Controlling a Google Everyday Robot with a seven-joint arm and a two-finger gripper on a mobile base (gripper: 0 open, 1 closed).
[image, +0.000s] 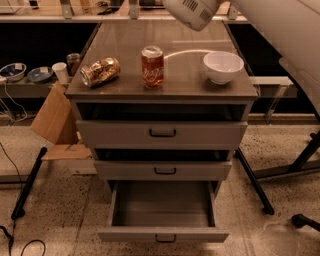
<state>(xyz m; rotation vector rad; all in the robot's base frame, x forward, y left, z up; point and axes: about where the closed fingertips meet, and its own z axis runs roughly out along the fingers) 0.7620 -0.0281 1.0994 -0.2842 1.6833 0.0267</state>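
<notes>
A three-drawer cabinet has a brown top (175, 42). On it stand an upright red soda can (152, 66) and a white bowl (223, 66), and a gold can (100, 71) lies on its side at the left. The bottom drawer (162, 212) is pulled out and holds nothing; the two upper drawers (162, 133) are almost closed. My white arm (192, 11) hangs over the back of the cabinet top and runs off the right edge. The gripper itself is out of view, above the picture.
A cardboard sheet (55, 117) leans against the cabinet's left side. Bowls (12, 71) and a cup (60, 72) sit on a low shelf at the left. A black pole (27, 185) lies on the floor. Table legs (255, 182) stand at the right.
</notes>
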